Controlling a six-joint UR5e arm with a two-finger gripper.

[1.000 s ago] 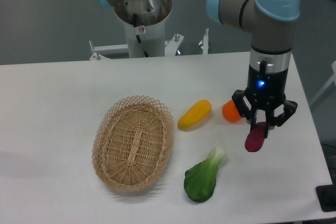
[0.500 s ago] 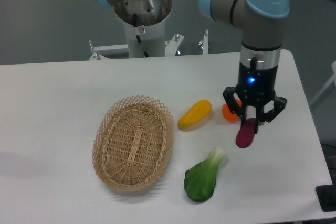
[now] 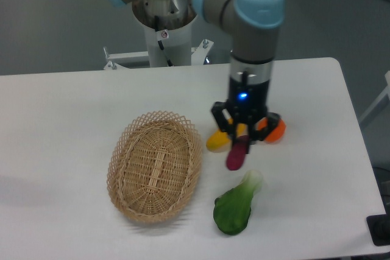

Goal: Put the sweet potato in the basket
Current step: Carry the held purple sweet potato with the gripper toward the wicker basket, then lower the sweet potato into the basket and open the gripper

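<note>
Right of the basket (image 3: 155, 165), fingers (image 3: 234, 135) holding the sweet potato (image 3: 237, 152) above the table (image 3: 67, 108)

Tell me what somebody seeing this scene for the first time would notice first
The grey and blue robot arm reaching down over the middle of the white table stands out, its hand shut on the dark purple sweet potato, which hangs lifted above the surface. To its left sits the big oval wicker basket, empty, and just in front lies a leafy green vegetable.

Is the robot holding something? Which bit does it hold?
Yes. The gripper holds the sweet potato by its top end, so it hangs down above the table.
</note>
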